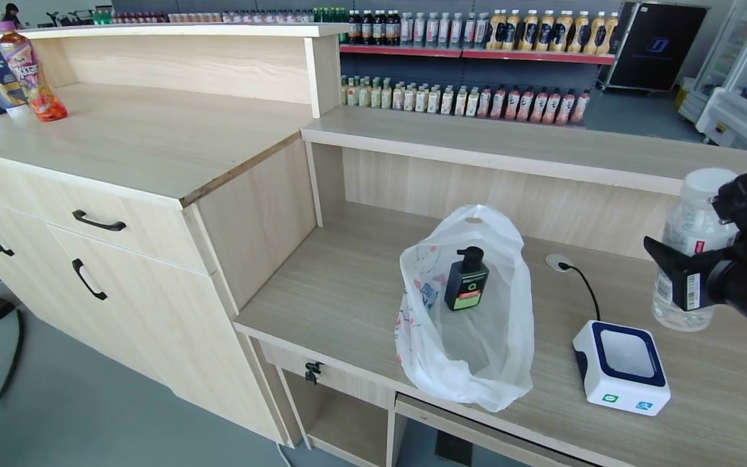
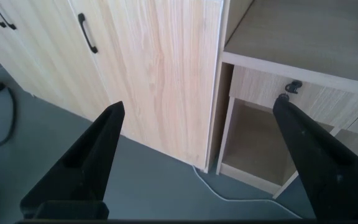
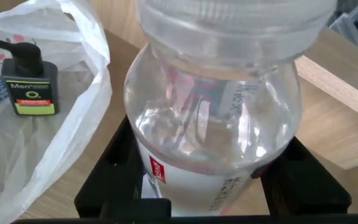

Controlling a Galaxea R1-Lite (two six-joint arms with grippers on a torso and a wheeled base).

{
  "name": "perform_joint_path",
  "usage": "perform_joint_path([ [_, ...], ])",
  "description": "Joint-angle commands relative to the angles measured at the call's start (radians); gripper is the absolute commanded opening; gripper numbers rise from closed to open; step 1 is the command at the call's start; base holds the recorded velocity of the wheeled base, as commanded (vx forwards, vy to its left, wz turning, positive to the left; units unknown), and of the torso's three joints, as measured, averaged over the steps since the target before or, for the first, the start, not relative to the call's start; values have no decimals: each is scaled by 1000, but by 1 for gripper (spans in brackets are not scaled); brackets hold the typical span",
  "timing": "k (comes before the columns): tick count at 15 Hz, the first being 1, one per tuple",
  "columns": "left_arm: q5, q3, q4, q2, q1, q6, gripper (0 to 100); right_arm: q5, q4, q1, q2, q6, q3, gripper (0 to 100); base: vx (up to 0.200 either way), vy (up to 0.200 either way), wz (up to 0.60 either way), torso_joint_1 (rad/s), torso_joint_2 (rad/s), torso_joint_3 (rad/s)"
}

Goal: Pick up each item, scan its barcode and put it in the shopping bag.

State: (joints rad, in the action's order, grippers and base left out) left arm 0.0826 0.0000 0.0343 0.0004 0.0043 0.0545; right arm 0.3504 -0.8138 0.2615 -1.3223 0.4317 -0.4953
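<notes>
Your right end effector [image 1: 688, 282] is clamped on the clear bottle [image 1: 691, 240], its black fingers pressed against the rounded lower body on either side. The bottle is see-through plastic, upright, with a wide ribbed neck, a pale cap and a thin printed label; clear liquid shows inside in the right wrist view [image 3: 213, 124]. It sits above the far right of the surface [image 1: 347, 285], just beside the scanner [image 1: 620, 366], though you can't tell whether its base touches the wood.

The scanner is a low white box with rounded corners and a navy frame around a glossy square window. A thin black cable [image 1: 584, 285] curves from it to a round grommet.

The shopping bag [image 1: 509, 337] lies mid-surface, left of the scanner: thin, crinkled, translucent white plastic, mouth gaping, one handle loop standing up. Inside it rests a dark squarish pump bottle [image 1: 466, 280] with a black pump head and a green-and-red label.

Your left end effector [image 2: 197, 168] hangs above table height in front of the cabinet, its two tapered black fingers spread wide with nothing between them. The surface is pale matte wood grain.
</notes>
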Motion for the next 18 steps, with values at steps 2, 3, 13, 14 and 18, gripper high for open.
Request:
perform_joint_path([
  [2,0,0,-1,0,0,-1,100,-64,-120,-31,-158,30,8,0,0,0,0,-16,33,25],
  [3,0,0,-1,0,0,-1,100,-128,-165,-71,-196,58,14,0,0,0,0,0,0,0],
  [13,0,0,1,0,0,-1,100,-502,-441,-180,-400,167,15,0,0,0,0,0,0,0],
  [14,0,0,1,0,0,1,100,-525,-452,-182,-408,168,15,0,0,0,0,0,0,0],
  [18,0,0,-1,0,0,1,100,-708,-508,-226,-483,280,4,0,0,0,0,0,0,0],
])
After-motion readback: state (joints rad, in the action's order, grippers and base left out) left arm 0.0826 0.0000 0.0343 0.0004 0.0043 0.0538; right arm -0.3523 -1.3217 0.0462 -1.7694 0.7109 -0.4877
